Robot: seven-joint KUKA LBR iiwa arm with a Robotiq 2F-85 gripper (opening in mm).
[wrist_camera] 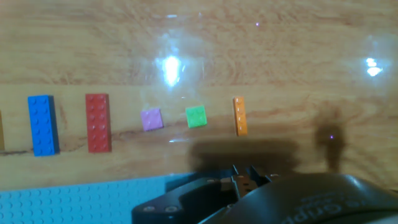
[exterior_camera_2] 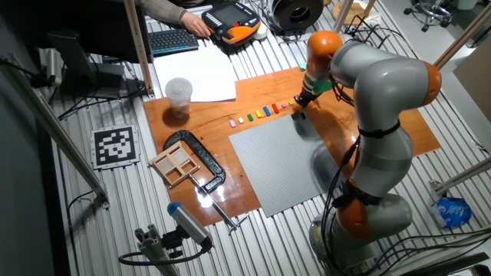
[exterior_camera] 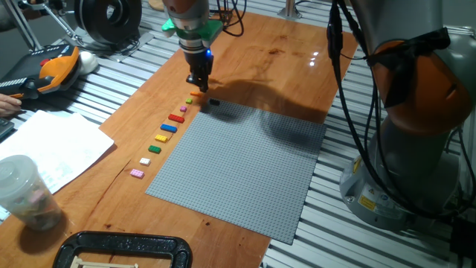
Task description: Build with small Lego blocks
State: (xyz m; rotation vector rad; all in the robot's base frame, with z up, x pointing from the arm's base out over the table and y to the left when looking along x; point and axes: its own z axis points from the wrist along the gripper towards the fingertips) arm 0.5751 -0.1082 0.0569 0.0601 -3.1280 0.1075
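Fingers (exterior_camera: 199, 80) low over far corner of grey baseplate (exterior_camera: 245, 167), beside far end of brick row; nearly closed.
Counter (exterior_camera: 282, 59): wooden board carries baseplate and row along its left edge.
Bricks, largest first: blue (wrist_camera: 42, 124), red (wrist_camera: 98, 122), orange (wrist_camera: 240, 116), then green (wrist_camera: 196, 116), pink (wrist_camera: 151, 119).
Judgement: centre fingers over one brick, descend straight, avoid nudging neighbours.

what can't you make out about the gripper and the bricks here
- Any thin thing between the nearly closed gripper jaws: too small in both fixed views, blurred and cropped by the bottom edge in hand view.
- Dark brick: in the arm's shadow, shape unclear.
- Yellow brick: cut by hand view's left edge.
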